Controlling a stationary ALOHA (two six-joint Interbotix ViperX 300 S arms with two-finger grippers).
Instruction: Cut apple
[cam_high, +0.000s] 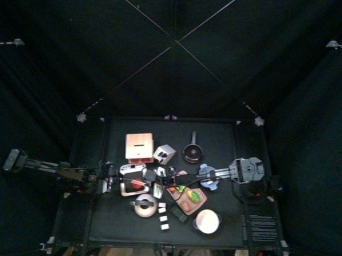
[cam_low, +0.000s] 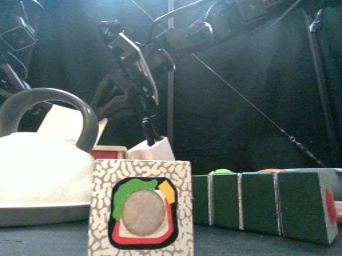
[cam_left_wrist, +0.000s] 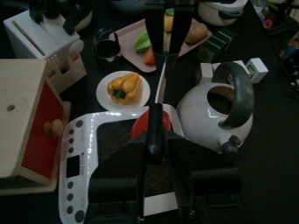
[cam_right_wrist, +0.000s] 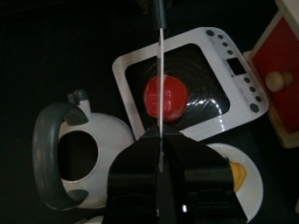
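Right tool (cam_right_wrist: 158, 131) clenched on knife (cam_right_wrist: 156, 61), blade right above apple (cam_right_wrist: 166, 94); left tool (cam_left_wrist: 152, 153) state unclear; apple looks rigid, smooth, may roll; steady by sides

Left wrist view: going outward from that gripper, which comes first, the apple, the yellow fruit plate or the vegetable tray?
1. apple, just ahead of the left gripper, on the white board.
2. yellow fruit plate, beyond the board.
3. vegetable tray, farthest out.

The black table (cam_high: 100, 222) carries a white kettle (cam_left_wrist: 222, 109), white cooktop (cam_right_wrist: 187, 74) and plate (cam_left_wrist: 122, 87).
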